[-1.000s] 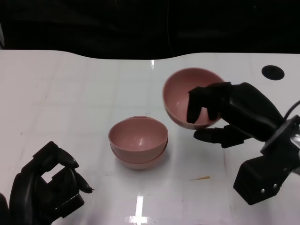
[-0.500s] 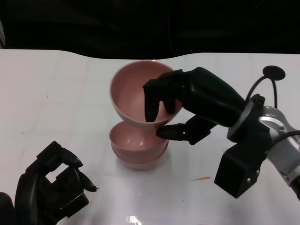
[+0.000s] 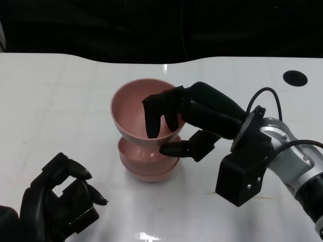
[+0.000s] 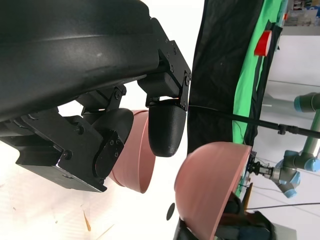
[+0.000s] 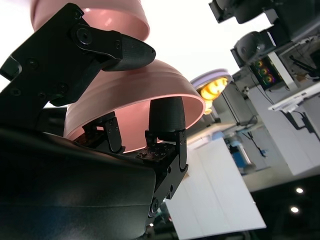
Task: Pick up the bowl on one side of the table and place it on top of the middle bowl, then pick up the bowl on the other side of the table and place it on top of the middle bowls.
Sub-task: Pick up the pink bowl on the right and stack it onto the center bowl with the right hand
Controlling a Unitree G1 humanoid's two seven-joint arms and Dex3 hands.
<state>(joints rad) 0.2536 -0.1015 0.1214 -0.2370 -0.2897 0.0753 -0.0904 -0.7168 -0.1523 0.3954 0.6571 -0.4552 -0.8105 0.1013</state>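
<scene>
Two bowls [image 3: 149, 169] sit nested near the middle of my white bench [image 3: 60, 101], and I hold a third bowl [image 3: 133, 108] just above them, tilted, its base down at the rim of the upper one. My right hand [image 3: 186, 118] grips this bowl, fingers [image 3: 154, 113] hooked inside its rim and thumb under its outer wall. My left hand [image 3: 58, 204] rests near the bench's front edge on the left, well apart from the bowls, its fingers curled in on nothing. A black round mark [image 3: 294, 77] lies near the far right corner.
</scene>
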